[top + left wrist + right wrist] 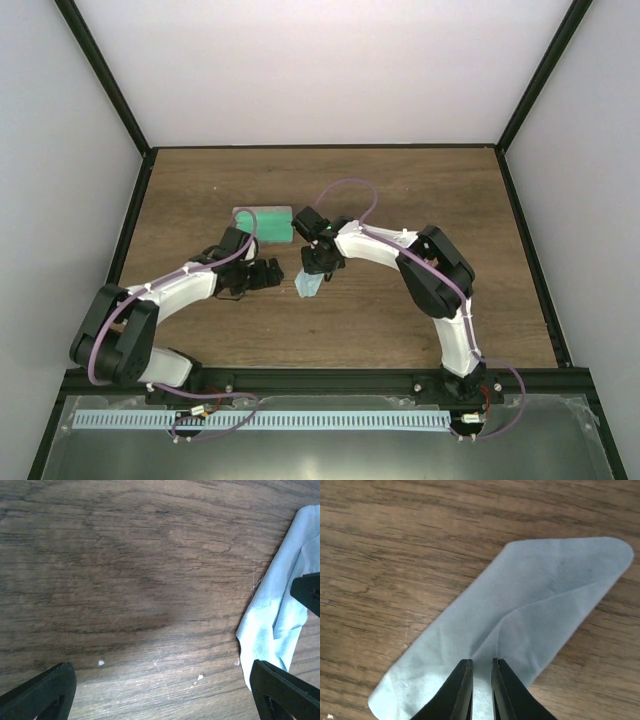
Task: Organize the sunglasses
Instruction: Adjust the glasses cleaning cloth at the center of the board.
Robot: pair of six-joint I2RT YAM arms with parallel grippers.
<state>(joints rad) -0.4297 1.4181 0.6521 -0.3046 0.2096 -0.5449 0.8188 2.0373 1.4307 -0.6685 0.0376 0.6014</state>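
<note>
two pincers: left gripper (pixel 161 672) wide open, empty; right gripper (pixel 481 664) pinches the soft cloth (pixel 545 590). sunglasses not discernible; likely light, fragile: grip the bridge.

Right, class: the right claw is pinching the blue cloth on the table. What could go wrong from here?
The right claw holds only a thin pinch of the cloth near its fold, so it may slip free or unfold if lifted. The open left claw hangs close beside the cloth, so the two claws could collide.
</note>
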